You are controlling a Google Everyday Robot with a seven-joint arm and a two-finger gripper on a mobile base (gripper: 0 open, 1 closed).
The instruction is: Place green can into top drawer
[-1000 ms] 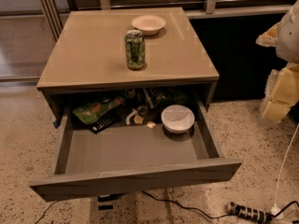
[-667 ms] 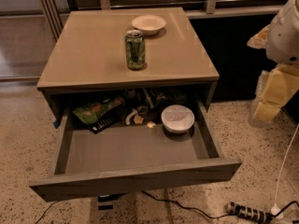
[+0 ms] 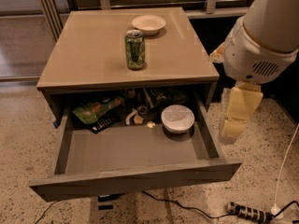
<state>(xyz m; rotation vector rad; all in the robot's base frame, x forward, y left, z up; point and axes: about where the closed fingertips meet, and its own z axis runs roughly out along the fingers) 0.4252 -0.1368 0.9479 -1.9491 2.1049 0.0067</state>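
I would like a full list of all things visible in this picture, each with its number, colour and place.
green can: one, dark green with a silver top, upright on the cabinet top.
cream bowl: one, cream, on the cabinet top behind the can.
cabinet: one, tan top.
top drawer: one, grey-brown, pulled open.
snack bag: one, green, back left of the drawer.
white bowl: one, white, back right of the drawer.
power strip: one, dark, on the floor, lower right.
arm: one, white, right of the cabinet.
gripper: one, pale yellow, beside the drawer's right side, apart from the can.
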